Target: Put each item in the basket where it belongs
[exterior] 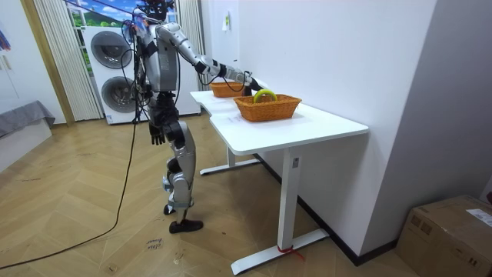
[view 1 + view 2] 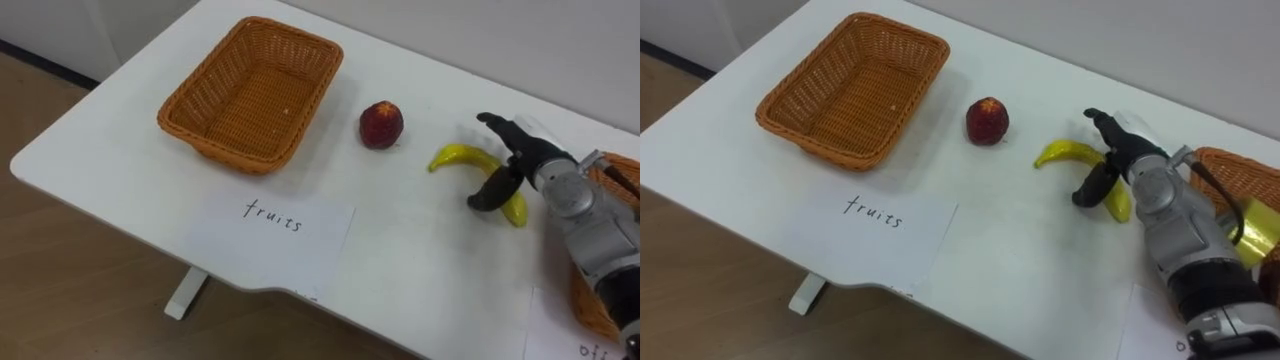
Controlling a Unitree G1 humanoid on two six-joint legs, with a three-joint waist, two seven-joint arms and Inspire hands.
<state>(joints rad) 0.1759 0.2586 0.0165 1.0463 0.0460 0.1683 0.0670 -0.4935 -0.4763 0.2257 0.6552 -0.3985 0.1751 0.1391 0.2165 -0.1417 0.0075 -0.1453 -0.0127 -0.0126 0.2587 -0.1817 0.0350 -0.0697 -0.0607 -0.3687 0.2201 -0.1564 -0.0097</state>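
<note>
A yellow banana (image 2: 460, 157) lies on the white table (image 2: 420, 270), right of a red apple (image 2: 381, 124). My right hand (image 2: 520, 160) is over the banana's right half, open, fingers stretched past its far side and thumb hooked down on its near side. An empty wicker basket (image 2: 215, 150) stands at the far left with a paper label (image 2: 270, 225) in front of it. A second wicker basket (image 2: 1230, 165) sits at the right edge, partly behind my forearm, with a yellow object (image 2: 1258, 232) inside. My left hand (image 1: 157, 136) hangs at my side.
I stand at the table's long side, right arm stretched over it. The table's front edge runs close below the label. Another paper sheet (image 2: 600, 345) lies at the lower right. A wall runs along the table's far side. Washing machines (image 1: 111, 69) stand behind me.
</note>
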